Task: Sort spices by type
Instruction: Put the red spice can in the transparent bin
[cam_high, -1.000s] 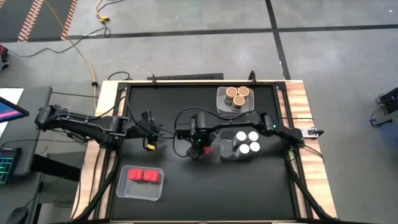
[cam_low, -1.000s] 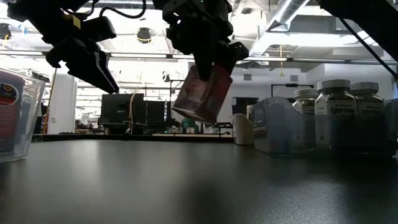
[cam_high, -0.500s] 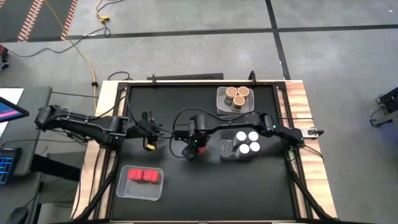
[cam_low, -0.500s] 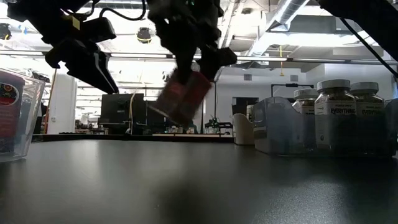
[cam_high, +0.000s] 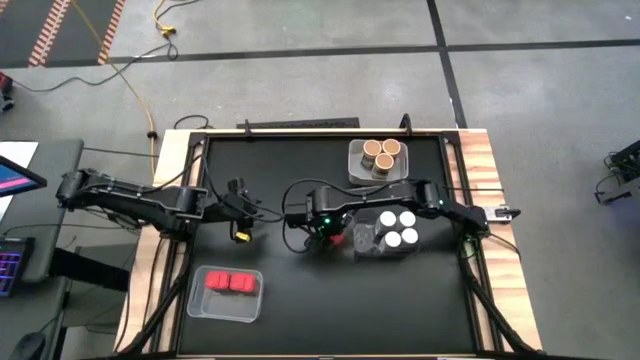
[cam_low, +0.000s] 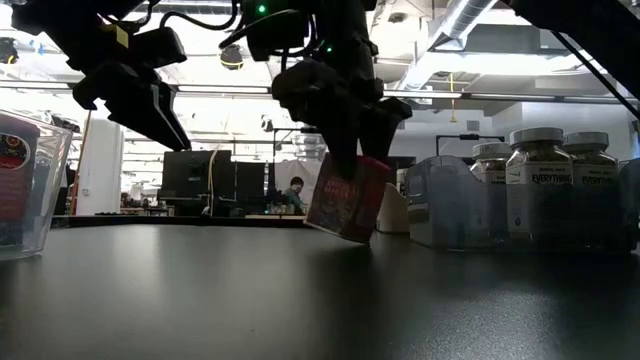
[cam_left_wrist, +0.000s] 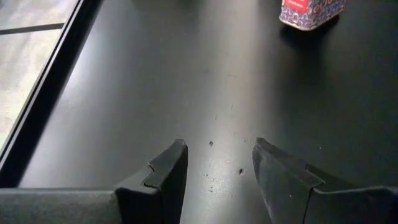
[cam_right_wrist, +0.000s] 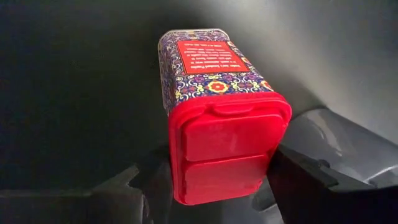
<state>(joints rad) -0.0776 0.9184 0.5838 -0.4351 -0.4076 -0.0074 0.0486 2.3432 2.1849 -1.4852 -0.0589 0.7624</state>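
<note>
On the black table (cam_high: 300, 300) we see three clear trays: at 7 o'clock the tray of red boxes (cam_high: 228, 283), at 3 o'clock the white-lidded jars (cam_high: 397, 227), at 12 o'clock the cork-topped jars (cam_high: 380, 154). Near centre, the right gripper (cam_high: 328, 232) grasps a red-lidded spice box (cam_right_wrist: 214, 106), tilted, its lower edge at the tabletop. At 9 o'clock the left gripper (cam_left_wrist: 217, 171) hovers, fingers parted, grasping nothing.

— What's the bench (cam_high: 300, 300) like?
— Smooth black top with a dull sheen, wood-grain edges. The red spice box (cam_right_wrist: 214, 106) has a glossy plastic lid over a printed paper label.
— The trays?
— The clear tray (cam_high: 224, 308) looks plastic.
</note>
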